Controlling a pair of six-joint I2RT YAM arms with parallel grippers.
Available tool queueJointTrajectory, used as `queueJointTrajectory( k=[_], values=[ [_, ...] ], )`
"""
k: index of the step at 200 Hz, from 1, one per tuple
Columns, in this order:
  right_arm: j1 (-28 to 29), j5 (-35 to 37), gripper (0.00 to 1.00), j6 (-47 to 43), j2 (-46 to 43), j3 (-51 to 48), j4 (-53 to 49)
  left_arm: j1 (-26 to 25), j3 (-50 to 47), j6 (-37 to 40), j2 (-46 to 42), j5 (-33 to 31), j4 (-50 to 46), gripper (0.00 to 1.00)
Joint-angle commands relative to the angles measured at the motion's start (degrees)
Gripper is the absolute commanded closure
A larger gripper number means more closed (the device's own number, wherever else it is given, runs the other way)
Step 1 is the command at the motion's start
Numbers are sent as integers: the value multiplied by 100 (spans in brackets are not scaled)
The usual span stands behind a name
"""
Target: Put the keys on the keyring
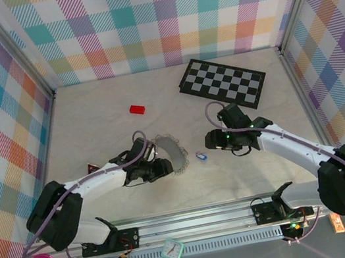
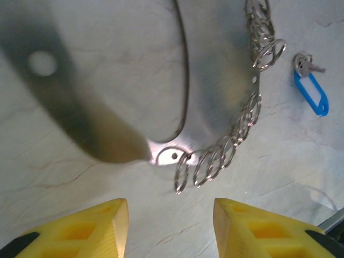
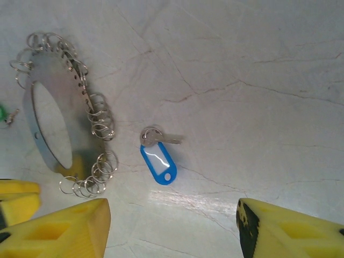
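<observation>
The keyring (image 1: 174, 153) is a curved silvery plate edged with several small split rings, lying flat mid-table. In the left wrist view the keyring (image 2: 220, 113) lies just ahead of my open left gripper (image 2: 170, 220), with bare table between the yellow fingers (image 2: 107, 226). The blue key (image 1: 200, 156) lies right of the ring; the blue key (image 3: 159, 159) rests ahead of my open right gripper (image 3: 172, 220), untouched. A sliver of the green key (image 3: 2, 112) peeks in at the left edge, beyond the keyring (image 3: 54, 115). My left gripper (image 1: 163, 167) and right gripper (image 1: 211, 141) flank the ring.
A red block (image 1: 137, 109) sits behind the left arm. The black-and-white checkerboard (image 1: 222, 82) lies at the back right. A small dark red object (image 1: 92, 168) rests by the left arm's elbow. Plaid walls enclose the table on three sides.
</observation>
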Motion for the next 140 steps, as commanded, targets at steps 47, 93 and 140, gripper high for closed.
queueJointTrajectory(
  k=[47,93,140],
  values=[
    [42,89,38,238,-210,-296,266,-215,262,-163,530,107,375,67],
    [42,160,38,235,-339,-364,230,-317,324,-202,693,109,415,74],
    [41,160,39,255,-413,-396,213,-329,341,-177,660,-11,304,82]
  ],
)
